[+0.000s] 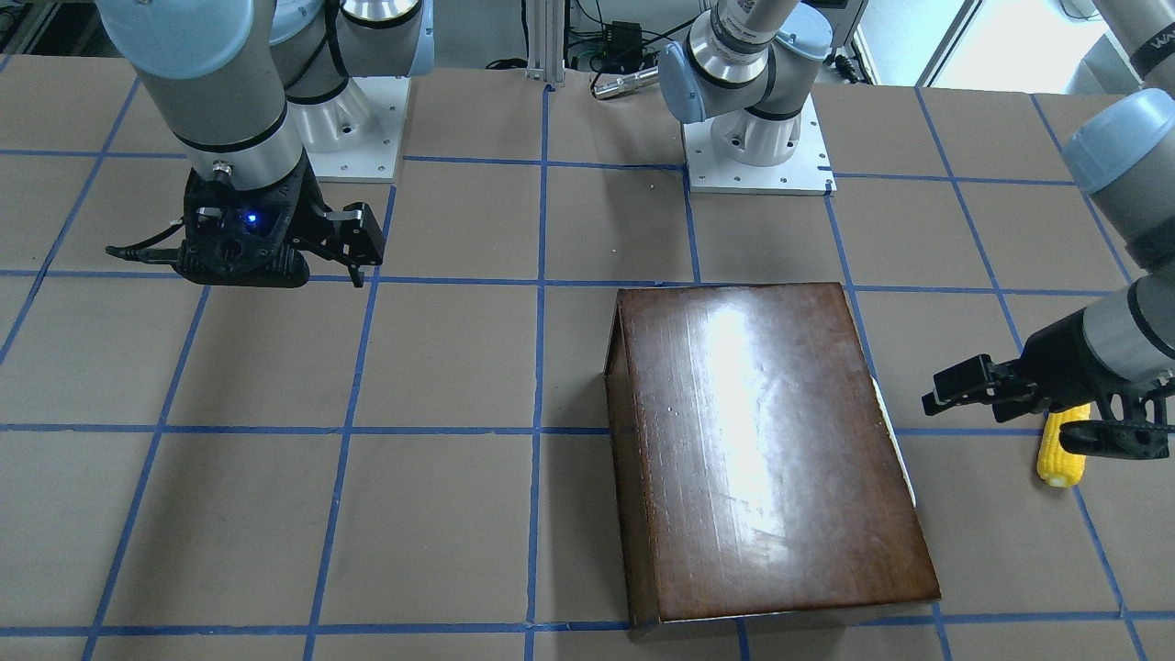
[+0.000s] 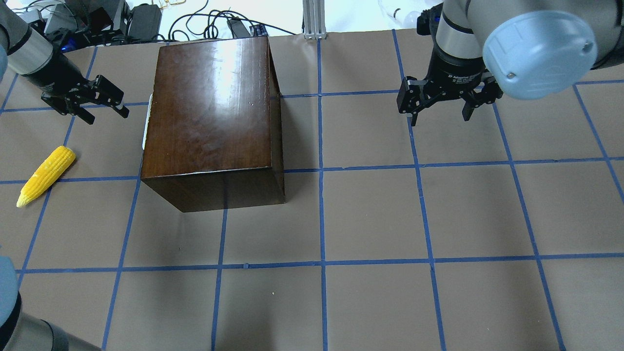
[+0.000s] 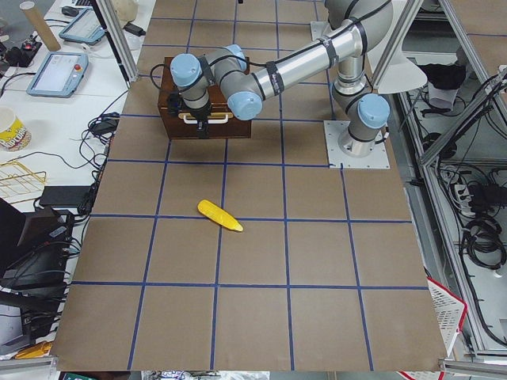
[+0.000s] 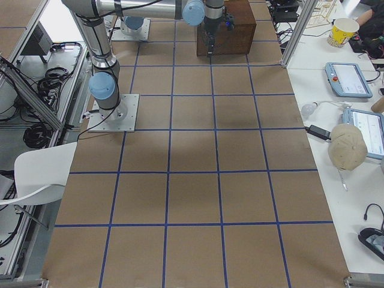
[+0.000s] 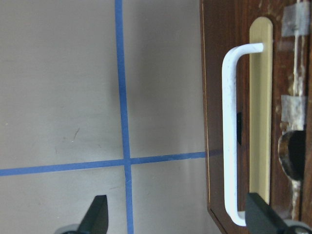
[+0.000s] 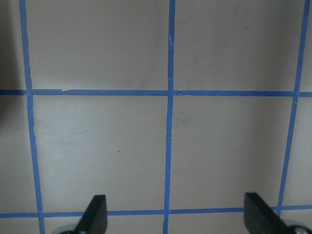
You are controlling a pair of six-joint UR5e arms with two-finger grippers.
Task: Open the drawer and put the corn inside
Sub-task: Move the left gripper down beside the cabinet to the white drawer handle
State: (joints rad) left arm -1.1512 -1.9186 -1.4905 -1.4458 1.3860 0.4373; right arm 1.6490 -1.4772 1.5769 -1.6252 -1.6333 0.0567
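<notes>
The glossy dark-brown box (image 2: 209, 117) stands on the table, also in the front view (image 1: 771, 450). Its drawer is shut. The left wrist view shows the drawer's worn front panel (image 5: 212, 97) with a white handle (image 5: 228, 136). My left gripper (image 2: 108, 114) is open and empty. It hovers just off the box's handle side, with the handle near one fingertip (image 5: 258, 212). The yellow corn (image 2: 46, 175) lies on the table beside that arm, apart from the box, and also shows in the front view (image 1: 1062, 450). My right gripper (image 2: 441, 114) is open and empty over bare table.
Brown table paper with blue tape grid lines (image 2: 321, 168) covers the table. The arm bases (image 1: 757, 161) stand at the robot's edge. Cables and devices (image 2: 146, 19) lie beyond the far edge behind the box.
</notes>
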